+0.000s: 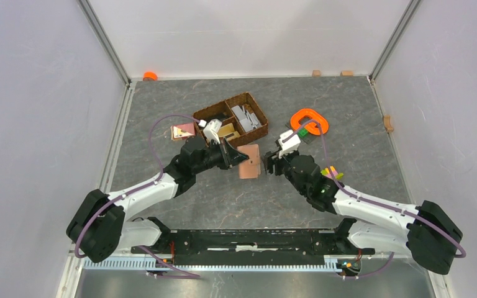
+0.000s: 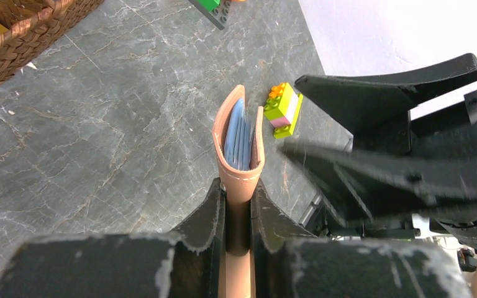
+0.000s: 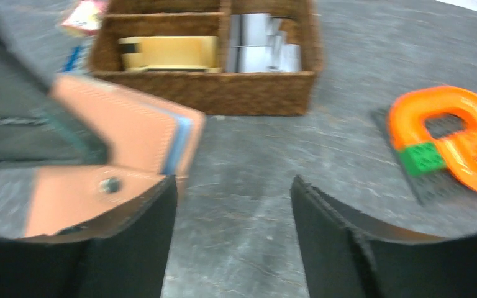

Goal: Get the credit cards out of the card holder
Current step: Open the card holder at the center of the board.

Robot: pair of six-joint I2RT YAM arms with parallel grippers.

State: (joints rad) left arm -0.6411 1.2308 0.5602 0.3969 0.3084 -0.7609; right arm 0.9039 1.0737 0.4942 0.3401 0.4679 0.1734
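My left gripper (image 2: 238,192) is shut on the tan-pink card holder (image 2: 238,180) and holds it up on edge above the table; it also shows in the top view (image 1: 249,161) and the right wrist view (image 3: 118,139). Blue credit cards (image 2: 238,138) sit inside its open mouth, and their blue edge shows in the right wrist view (image 3: 177,146). My left gripper in the top view (image 1: 236,155) is left of the holder. My right gripper (image 3: 233,192) is open and empty, just right of the holder, and also shows in the top view (image 1: 271,162).
A brown wicker basket (image 1: 258,121) with compartments stands behind the holder. An orange ring toy (image 1: 309,121) on a dark plate lies right of it. Colourful toy bricks (image 2: 283,109) lie near the right arm. A pink-and-white square piece (image 1: 182,131) lies left of the basket.
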